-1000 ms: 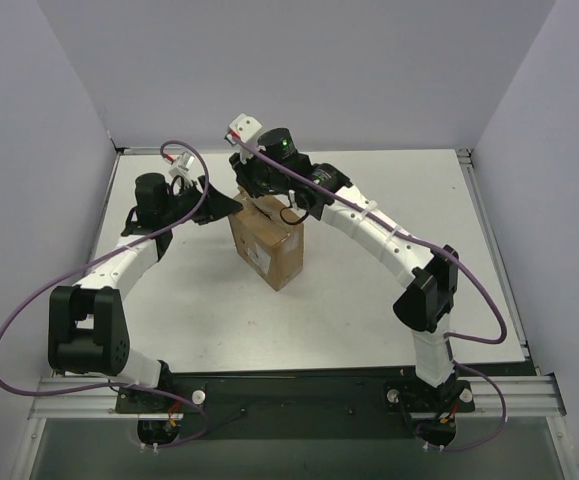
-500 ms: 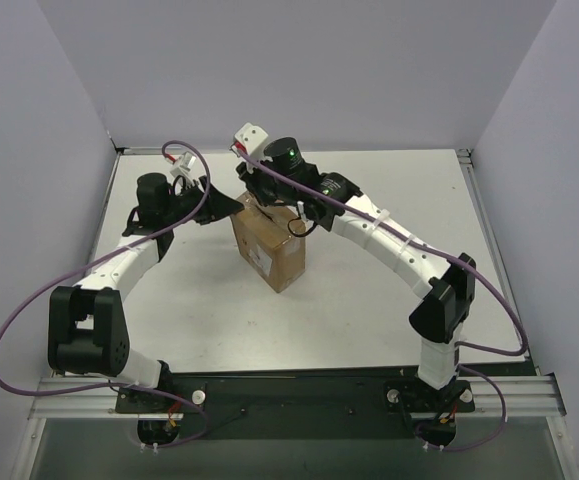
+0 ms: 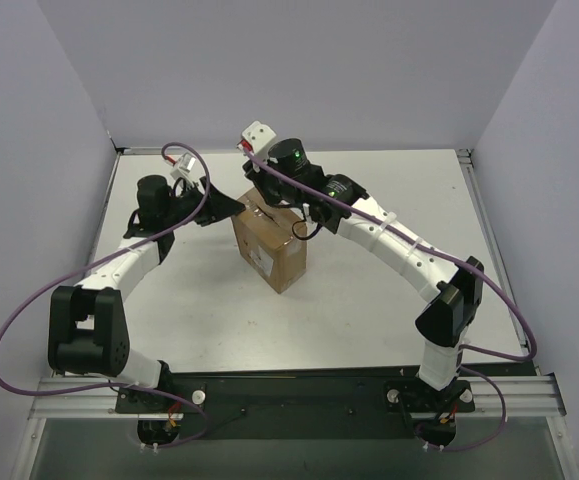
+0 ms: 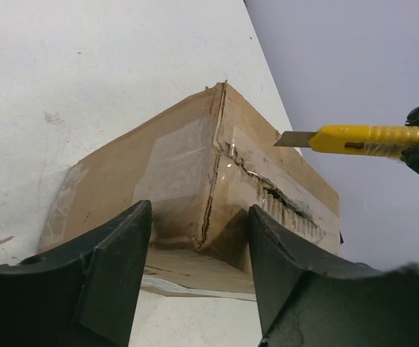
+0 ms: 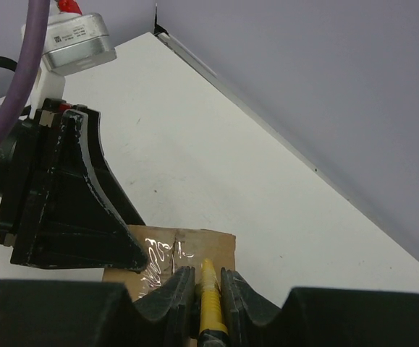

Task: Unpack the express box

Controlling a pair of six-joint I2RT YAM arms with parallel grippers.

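Between the right arm's fingers (image 5: 181, 288), clenched on its yellow handle, the utility knife (image 4: 372, 137) juts forward with its bare blade (image 4: 290, 139) out. The blade points across the top of the express box (image 3: 272, 248) toward the left arm. In the left wrist view the tip hangs just above the carton's torn, taped top seam (image 4: 267, 189), apart from the cardboard.

That seam runs lengthwise from the near corner away along the lid, and the knife's long axis lies roughly in line with it. The cut probably calls for tipping the point down into the split, then drawing it along the tape.

Opposite, the left arm's fingers (image 4: 115, 249) are spread wide and straddle the box's top edge near a corner. They grip nothing, and I cannot tell whether they press on the cardboard.

The box stands on the table (image 3: 369, 300) between the two arms, turned corner-on to the bases. The right arm holds the tool, so the cut falls to it.
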